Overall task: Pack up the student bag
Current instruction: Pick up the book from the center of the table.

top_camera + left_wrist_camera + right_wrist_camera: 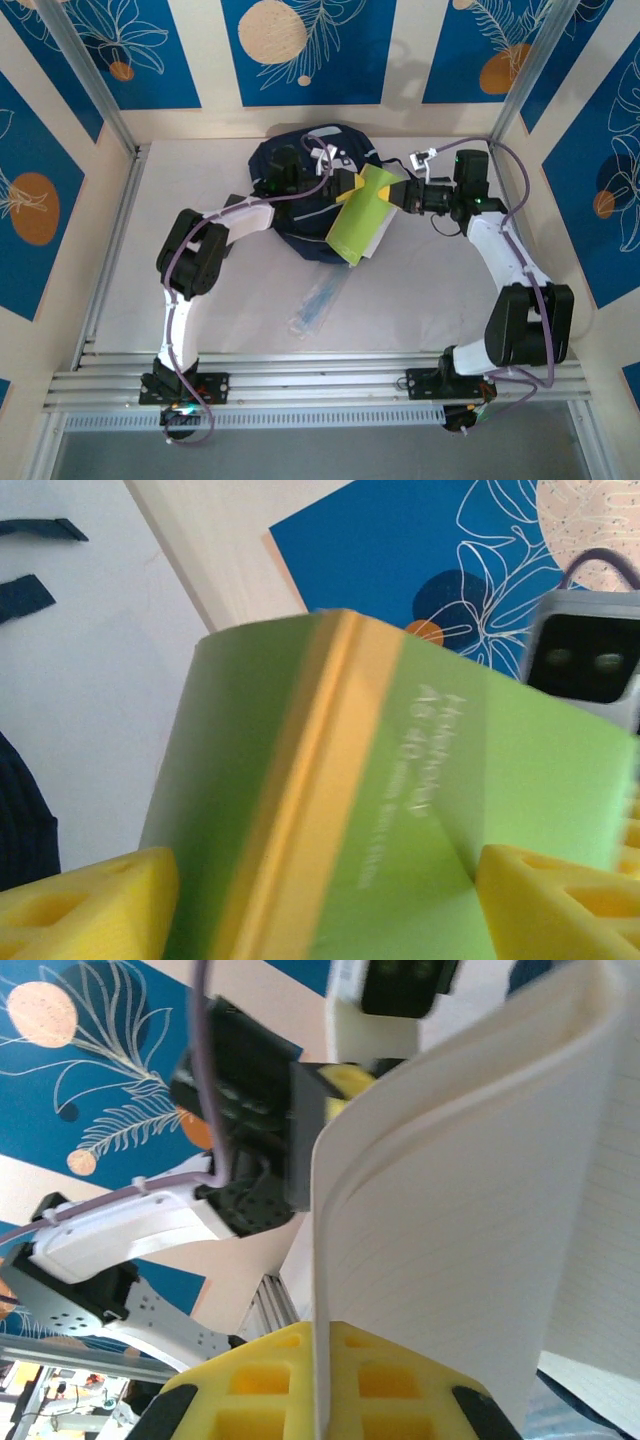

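Green notebook (362,220) held in air over right edge of student bag (295,170). Bag lies at far middle of table (450,300).

Right gripper (403,195) clamped tight on thin edge of lined pages. Book therefore hangs fanned open, pages bowed.

Left gripper (338,184) set wide astride orange spine. Whether fingers (90,905) press on cover cannot be told.

Likely purpose: spine steadied and book squared up, so it can be slid into bag.

Clear plastic pouch (318,302) lies on table just in front of bag, not yet packed.
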Controlling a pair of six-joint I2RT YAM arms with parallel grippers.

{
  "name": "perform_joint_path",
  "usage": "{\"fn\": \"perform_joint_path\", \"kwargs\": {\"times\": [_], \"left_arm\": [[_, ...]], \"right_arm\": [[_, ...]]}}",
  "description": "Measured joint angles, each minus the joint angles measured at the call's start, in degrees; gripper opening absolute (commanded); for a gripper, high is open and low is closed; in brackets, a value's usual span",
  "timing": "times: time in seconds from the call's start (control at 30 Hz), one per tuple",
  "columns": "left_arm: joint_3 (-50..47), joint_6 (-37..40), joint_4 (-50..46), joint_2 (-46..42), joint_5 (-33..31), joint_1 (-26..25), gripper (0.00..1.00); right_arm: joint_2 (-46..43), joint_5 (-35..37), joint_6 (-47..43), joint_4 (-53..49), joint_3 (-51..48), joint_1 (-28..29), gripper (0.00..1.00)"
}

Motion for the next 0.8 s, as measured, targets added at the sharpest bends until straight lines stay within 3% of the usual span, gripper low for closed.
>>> {"fn": "perform_joint_path", "kwargs": {"times": [0.17, 0.4, 0.5, 0.63, 0.67, 0.7, 0.8], "left_arm": [[-1.6, 0.4, -0.7, 1.1, -0.6, 0.7, 0.54], [-2.2, 3.8, -6.3, 1.3, -2.3, 1.0, 0.25], [-2.1, 6.4, -9.1, 1.3, -3.5, 1.0, 0.25], [-2.0, 10.5, -14.7, 0.7, -5.0, 0.9, 0.42], [-1.7, 11.5, -16.3, 0.6, -5.2, 0.9, 0.42], [-1.5, 12.5, -17.6, 0.4, -5.5, 0.7, 0.38], [-1.0, 15.2, -21.0, -0.5, -6.0, 0.2, 0.07]], "right_arm": [[6.6, -1.2, -1.1, 2.0, -2.5, -2.3, 0.00], [12.7, 3.4, -3.6, -0.7, -2.3, -3.2, 0.00], [14.2, 5.4, -4.0, -2.0, -2.0, -2.9, 0.02], [14.6, 9.4, -5.4, -5.6, -0.4, -1.8, 0.15], [14.6, 10.5, -5.7, -6.2, 0.2, -1.5, 0.20], [14.6, 11.4, -6.0, -6.5, 0.7, -1.3, 0.25], [14.6, 13.4, -6.3, -6.7, 1.4, -0.7, 0.47]]}}
